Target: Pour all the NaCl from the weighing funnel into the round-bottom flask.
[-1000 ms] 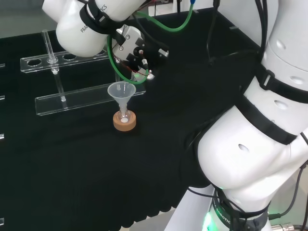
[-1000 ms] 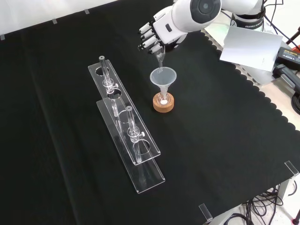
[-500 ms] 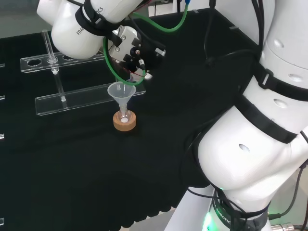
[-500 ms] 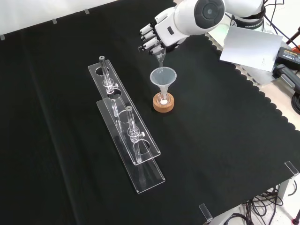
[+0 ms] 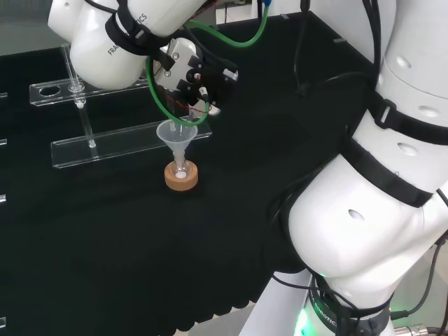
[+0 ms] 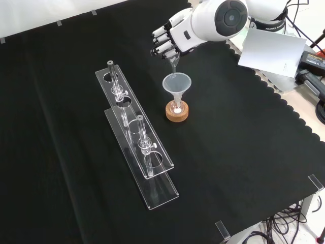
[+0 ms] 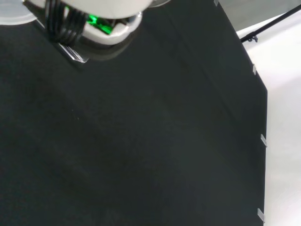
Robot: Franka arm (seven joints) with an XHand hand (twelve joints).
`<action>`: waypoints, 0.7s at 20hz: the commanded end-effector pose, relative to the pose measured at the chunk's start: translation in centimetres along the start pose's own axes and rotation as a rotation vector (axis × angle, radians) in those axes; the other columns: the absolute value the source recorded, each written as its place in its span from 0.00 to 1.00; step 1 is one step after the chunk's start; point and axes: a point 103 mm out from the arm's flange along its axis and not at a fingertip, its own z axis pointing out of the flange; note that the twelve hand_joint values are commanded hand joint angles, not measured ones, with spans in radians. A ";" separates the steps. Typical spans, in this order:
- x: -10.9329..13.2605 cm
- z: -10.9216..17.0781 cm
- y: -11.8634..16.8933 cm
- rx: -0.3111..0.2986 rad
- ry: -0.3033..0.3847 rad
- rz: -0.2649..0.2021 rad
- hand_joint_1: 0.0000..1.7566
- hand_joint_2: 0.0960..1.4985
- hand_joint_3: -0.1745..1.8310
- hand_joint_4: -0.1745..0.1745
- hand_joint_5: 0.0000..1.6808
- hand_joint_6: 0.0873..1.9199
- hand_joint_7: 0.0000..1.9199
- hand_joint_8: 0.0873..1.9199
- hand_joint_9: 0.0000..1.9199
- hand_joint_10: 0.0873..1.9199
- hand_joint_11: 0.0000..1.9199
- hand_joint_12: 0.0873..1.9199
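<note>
The hand (image 6: 172, 35) hangs above the cloth with its fingers (image 6: 161, 44) curled downward, pinching a small clear weighing funnel (image 6: 174, 63) that points steeply down out of the fingertips. In the head view the hand (image 5: 199, 77) sits just above the rim of a wider clear funnel (image 5: 176, 133), with a green cable (image 5: 159, 98) looping round beside it.

Directly below the hand, the tip of the weighing funnel reaches to the mouth of that wide funnel (image 6: 176, 84), at or just above its rim; whether the two touch cannot be told. The wide funnel's stem goes down into a small clear flask (image 6: 176, 107) seated in a cork ring (image 6: 176, 113). A little white powder (image 5: 181, 176) shows at the bottom of the flask.

To the left of the hand and lower in the front view, well apart from the flask, stands a long clear plastic rack (image 6: 134, 142) with round holes and two upright posts. Everything rests on the black cloth (image 6: 244, 142), whose scalloped edge runs down the right side of the front view.
</note>
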 end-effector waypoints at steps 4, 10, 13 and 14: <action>-0.3 0.0 0.0 0.003 -0.011 0.003 0.65 0.43 0.35 1.00 0.81 0.20 0.28 0.34 0.55 0.09 0.49 0.47; 0.1 -0.8 0.1 0.003 -0.040 0.002 0.65 0.43 0.35 1.00 0.81 0.20 0.28 0.34 0.55 0.09 0.49 0.47; 0.4 -1.4 0.1 0.010 -0.053 0.005 0.65 0.43 0.35 1.00 0.81 0.20 0.28 0.34 0.55 0.09 0.50 0.47; 0.7 -1.6 0.2 0.014 -0.054 0.008 0.65 0.43 0.35 1.00 0.81 0.20 0.28 0.34 0.55 0.09 0.50 0.47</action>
